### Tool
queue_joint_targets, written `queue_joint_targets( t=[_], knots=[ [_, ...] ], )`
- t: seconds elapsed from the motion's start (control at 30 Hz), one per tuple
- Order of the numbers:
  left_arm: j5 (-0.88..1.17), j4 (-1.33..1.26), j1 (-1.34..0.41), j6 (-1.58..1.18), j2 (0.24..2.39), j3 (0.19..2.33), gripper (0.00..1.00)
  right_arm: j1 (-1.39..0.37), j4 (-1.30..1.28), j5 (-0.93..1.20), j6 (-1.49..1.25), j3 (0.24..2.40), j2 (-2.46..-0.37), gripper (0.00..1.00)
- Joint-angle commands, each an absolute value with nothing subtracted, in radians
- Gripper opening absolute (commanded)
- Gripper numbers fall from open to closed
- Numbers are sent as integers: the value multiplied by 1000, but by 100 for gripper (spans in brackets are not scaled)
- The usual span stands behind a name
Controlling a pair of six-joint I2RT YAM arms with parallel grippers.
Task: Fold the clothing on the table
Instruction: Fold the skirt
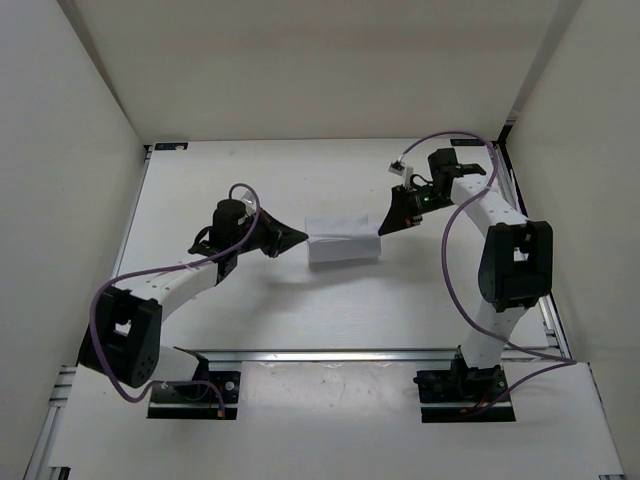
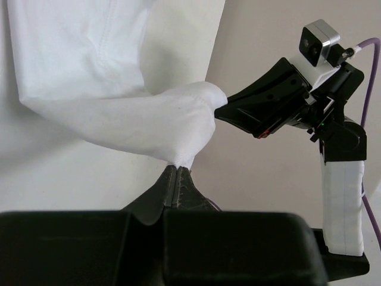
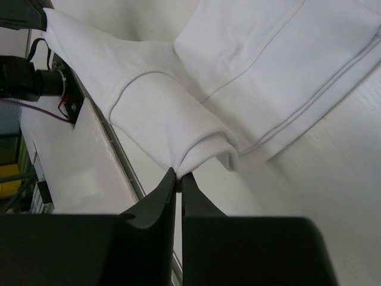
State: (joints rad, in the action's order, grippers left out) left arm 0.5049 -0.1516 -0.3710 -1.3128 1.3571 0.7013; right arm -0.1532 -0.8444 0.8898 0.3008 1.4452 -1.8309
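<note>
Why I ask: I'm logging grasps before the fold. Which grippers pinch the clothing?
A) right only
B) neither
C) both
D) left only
C: the left gripper and the right gripper are each shut on a bunched end of the clothing, as each wrist view shows.

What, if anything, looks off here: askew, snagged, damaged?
Nothing stands out. The left gripper and right gripper each pinch one end of the clothing, fingers shut; no tears or snags visible.
</note>
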Motion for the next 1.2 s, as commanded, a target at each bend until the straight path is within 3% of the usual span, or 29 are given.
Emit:
queue_joint_targets(
  t=[0.0,0.7,0.9,1.17],
  knots=[
    [462,-186,-341,-1284,1380,767,0,-115,-807,834,284,1511,-1859,0],
    [419,-233,-341,-1281,1592,966,0,-2,-660,842,160,1643,-1970,0],
    [408,-206,-363,-1293,1496,858,0,29,-762,854,241,1560,-1916,0],
    [419,-106,-371,-1255,1218,619,0,-38,-824,753,351,1262,-1696,0]
  ],
)
